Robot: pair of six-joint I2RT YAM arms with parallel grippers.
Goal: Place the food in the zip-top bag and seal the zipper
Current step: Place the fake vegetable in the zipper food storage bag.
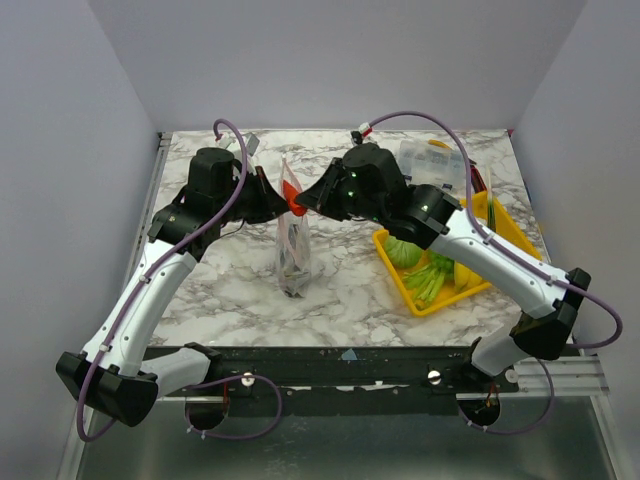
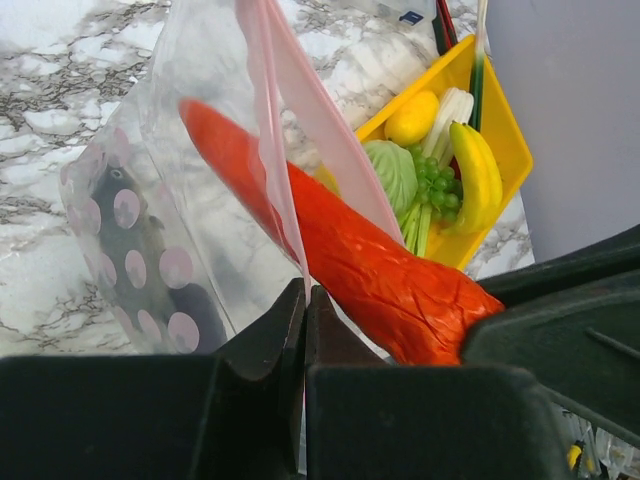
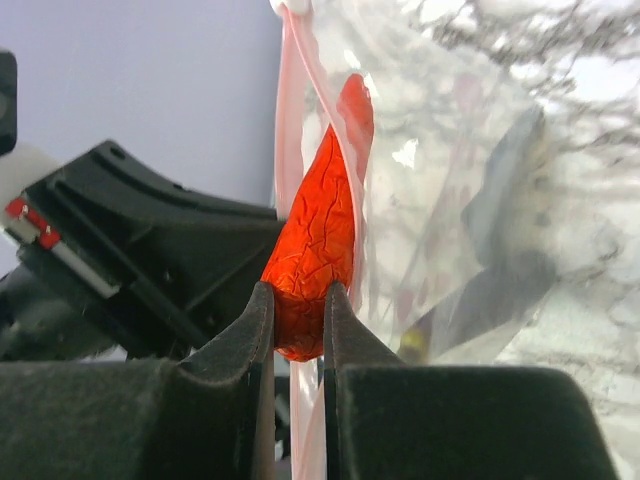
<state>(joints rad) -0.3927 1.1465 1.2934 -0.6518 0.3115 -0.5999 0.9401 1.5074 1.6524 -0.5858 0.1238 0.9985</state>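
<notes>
The clear zip-top bag hangs upright over the marble table, with a dark food piece low inside it. My left gripper is shut on the pink zipper at the mouth's edge. My right gripper is shut on the thick end of a long orange-red toy vegetable. Its narrow end reaches through the mouth into the bag. In the top view the two grippers meet at the bag's top. More food lies in the yellow tray: bananas, a round green piece, a yellow fruit.
The yellow tray sits on the right side of the table, under my right arm. A rigid clear compartment box stands behind it at the back right. White walls close in the table on three sides.
</notes>
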